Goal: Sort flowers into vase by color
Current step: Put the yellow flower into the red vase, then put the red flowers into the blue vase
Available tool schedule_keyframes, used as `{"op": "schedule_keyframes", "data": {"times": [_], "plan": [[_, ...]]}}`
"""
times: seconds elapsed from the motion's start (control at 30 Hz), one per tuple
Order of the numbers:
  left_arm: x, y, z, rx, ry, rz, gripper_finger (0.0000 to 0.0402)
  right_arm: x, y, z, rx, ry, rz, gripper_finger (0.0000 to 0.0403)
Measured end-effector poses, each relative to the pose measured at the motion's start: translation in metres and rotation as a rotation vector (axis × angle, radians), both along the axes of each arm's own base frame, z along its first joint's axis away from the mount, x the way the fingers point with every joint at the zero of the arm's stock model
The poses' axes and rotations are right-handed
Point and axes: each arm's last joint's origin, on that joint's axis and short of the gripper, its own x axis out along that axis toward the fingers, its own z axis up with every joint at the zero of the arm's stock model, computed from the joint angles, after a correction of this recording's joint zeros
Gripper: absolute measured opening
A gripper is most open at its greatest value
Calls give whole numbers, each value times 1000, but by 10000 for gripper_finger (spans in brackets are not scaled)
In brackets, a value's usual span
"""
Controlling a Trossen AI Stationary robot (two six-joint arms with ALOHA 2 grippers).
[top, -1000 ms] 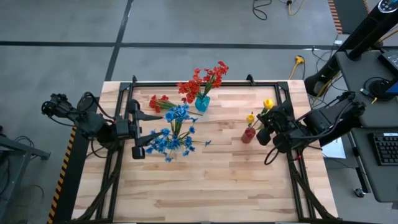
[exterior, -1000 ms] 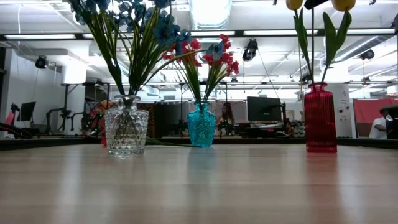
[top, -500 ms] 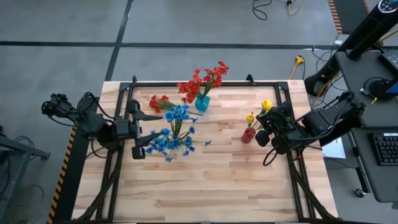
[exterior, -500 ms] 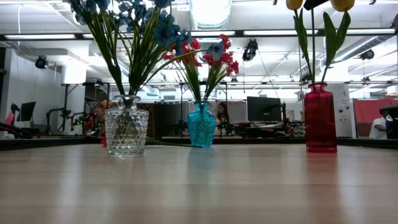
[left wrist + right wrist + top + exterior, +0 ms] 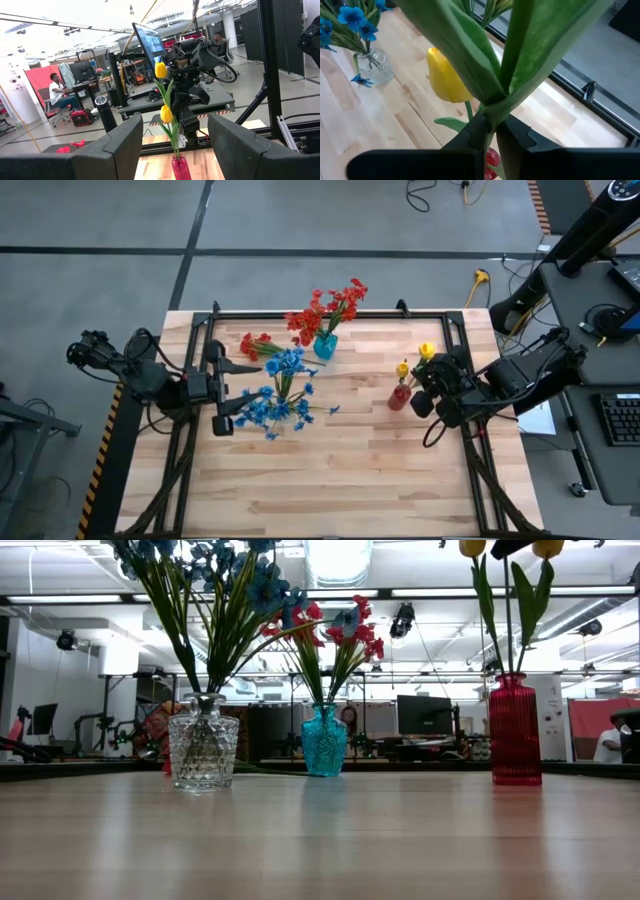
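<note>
bright overhead ceiling lights [image 5: 338, 560] — glare, blurred close-up leaves [image 5: 520, 55]

No readable text or labels anywhere.

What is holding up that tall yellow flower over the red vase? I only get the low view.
Observer: The right gripper, shut on the yellow tulip by its stem, just above the red vase.
Visitor: Where is the other arm?
Observer: The left gripper is open and empty at the table's left side, beside the blue flowers.
Visitor: Is anything unsorted?
Observer: One red flower lies flat on the table.
</note>
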Motion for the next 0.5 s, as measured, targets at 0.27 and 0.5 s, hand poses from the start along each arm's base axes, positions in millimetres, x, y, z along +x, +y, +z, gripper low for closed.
{"op": "schedule_keyframes", "data": {"times": [0.27, 0.5], "plan": [[0, 0, 0, 0, 0, 0, 206, 0, 0, 1, 6, -8, -7, 90], [0, 0, 0, 0, 0, 0, 206, -2, -1, 12, 24, -44, -6, 136]]}}
